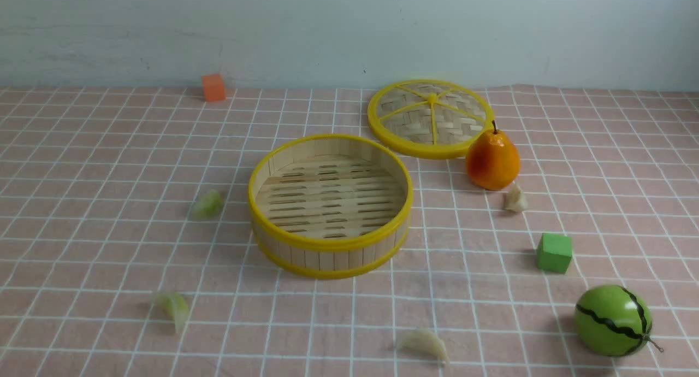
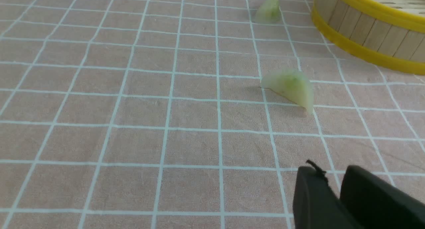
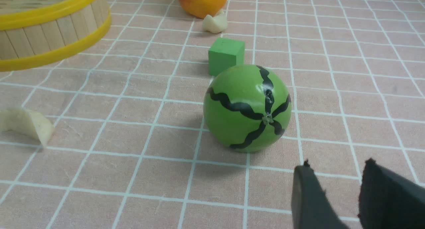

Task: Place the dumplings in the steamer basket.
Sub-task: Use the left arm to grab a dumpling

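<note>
Four pleated crescent dumplings (image 1: 207,204) lie on gridded pink cloth (image 1: 82,147) outside the slatted bamboo steamer basket (image 1: 327,248). A translucent green pair (image 2: 289,89) sits ahead of the left gripper (image 2: 333,177), its closure impossible to tell. A cream one (image 3: 26,122) lies beside the right gripper (image 3: 335,171), parted and empty, facing a watermelon ball (image 3: 247,108).

bright, even, diffuse light. soft short shadows fall left of the matte green cube (image 1: 554,251) and the striped green watermelon ball (image 1: 612,320), so the source sits to the right. small glare spots on the glossy orange pear (image 1: 492,159). near pale crescent dumplings (image 1: 425,343) look soft in front view.
</note>
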{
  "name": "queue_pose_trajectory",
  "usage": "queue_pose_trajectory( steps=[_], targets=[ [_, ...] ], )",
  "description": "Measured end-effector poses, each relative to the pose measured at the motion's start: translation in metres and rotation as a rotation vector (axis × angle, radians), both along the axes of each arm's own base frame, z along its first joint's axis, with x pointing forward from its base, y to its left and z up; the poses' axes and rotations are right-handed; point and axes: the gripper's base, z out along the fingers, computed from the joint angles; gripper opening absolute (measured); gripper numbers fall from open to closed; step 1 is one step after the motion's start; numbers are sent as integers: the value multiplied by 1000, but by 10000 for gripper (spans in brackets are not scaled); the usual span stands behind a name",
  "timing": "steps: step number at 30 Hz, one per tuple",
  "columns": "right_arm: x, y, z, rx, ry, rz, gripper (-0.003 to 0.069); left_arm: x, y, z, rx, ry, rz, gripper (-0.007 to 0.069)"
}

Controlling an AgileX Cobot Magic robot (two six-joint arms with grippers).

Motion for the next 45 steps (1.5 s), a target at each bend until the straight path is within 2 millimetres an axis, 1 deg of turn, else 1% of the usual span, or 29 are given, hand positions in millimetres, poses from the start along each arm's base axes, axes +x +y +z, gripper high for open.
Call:
queue_pose_trajectory(
  steps=[25,30,36,40,45],
  targets=[
    [0,0,0,0,0,0,239,0,0,0,0,0,0,146],
    [0,-3,0,-82,-5,-7,239,0,0,0,0,-2,0,156],
    [0,-4,0,-125,-8,-10,239,0,0,1,-1,-9,-1,164],
    [0,-6,0,-164,-10,-14,239,2,-1,5,-9,-57,-7,165],
    [2,-6,3,-190,-53,-12,239,4,-3,19,-33,-218,-28,165]
  ],
)
